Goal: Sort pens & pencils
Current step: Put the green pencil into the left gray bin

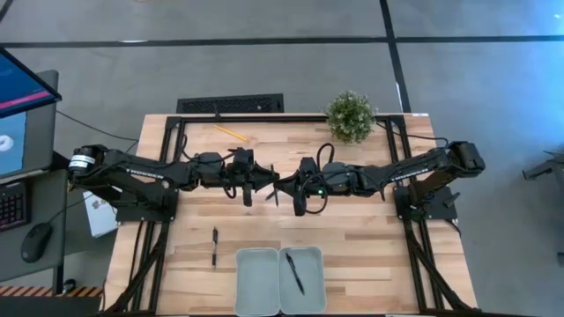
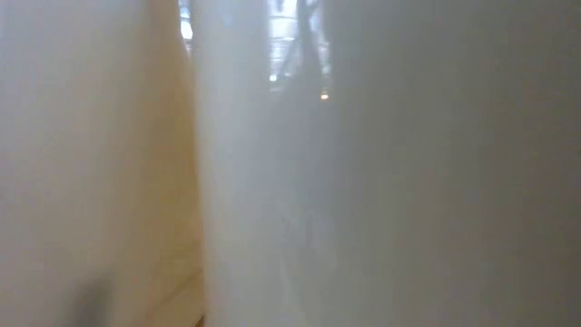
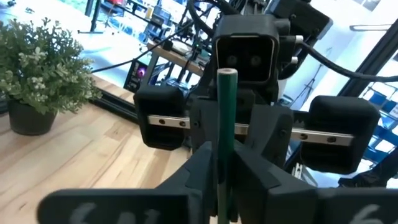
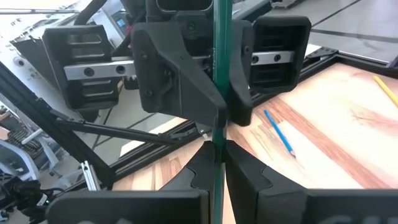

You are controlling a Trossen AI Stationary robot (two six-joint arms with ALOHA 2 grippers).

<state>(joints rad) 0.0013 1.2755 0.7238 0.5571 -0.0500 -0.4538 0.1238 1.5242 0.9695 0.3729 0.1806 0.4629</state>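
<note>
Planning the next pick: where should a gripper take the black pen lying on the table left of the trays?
Grip the black pen mid-shaft, from straight above, fingers across its width: it lies flat on the table, clear of the trays.

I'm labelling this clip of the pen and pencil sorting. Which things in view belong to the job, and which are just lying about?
Job: green stick, gripped by left pincer and right pincer; yellow pencil; blue pencil; pen on table; pen in right tray; left tray; right tray.
Lying about: plant; monitor; mouse.
</note>
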